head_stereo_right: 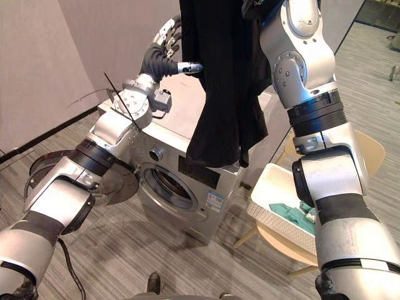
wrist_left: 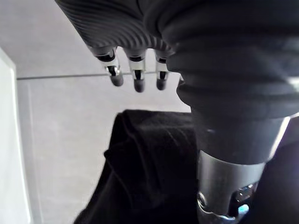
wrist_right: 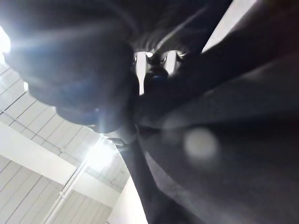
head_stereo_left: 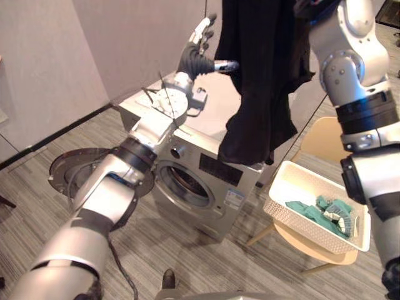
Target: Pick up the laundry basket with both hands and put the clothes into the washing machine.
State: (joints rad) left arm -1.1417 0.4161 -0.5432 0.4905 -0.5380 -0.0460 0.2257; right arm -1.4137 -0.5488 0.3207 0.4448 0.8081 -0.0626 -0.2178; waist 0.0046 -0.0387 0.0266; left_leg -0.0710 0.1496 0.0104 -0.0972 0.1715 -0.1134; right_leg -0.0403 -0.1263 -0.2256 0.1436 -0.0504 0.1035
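1. Garment [head_stereo_left: 262,75], black, hangs from up high, in front of the wall. Its lower end dangles over the top of the washing machine [head_stereo_left: 212,181], near the machine's right side.
2. R robot hand [wrist_right: 155,74] is at the garment's upper end w/ fingers curled into the dark cloth, gripping it.
3. L robot hand [head_stereo_left: 195,55] is raised beside the garment w/ fingers straight and spread, grasping nothing. Thumb tip is right at the cloth's edge.
4. Machine is a silver front-loader. Its round door [head_stereo_left: 75,169] is swung wide open to the left and the drum opening is clear.
5. Laundry basket [head_stereo_left: 300,184], white, sits on a light wooden chair [head_stereo_left: 322,134] just right of the machine. Green clothes [head_stereo_left: 322,211] lie inside it.
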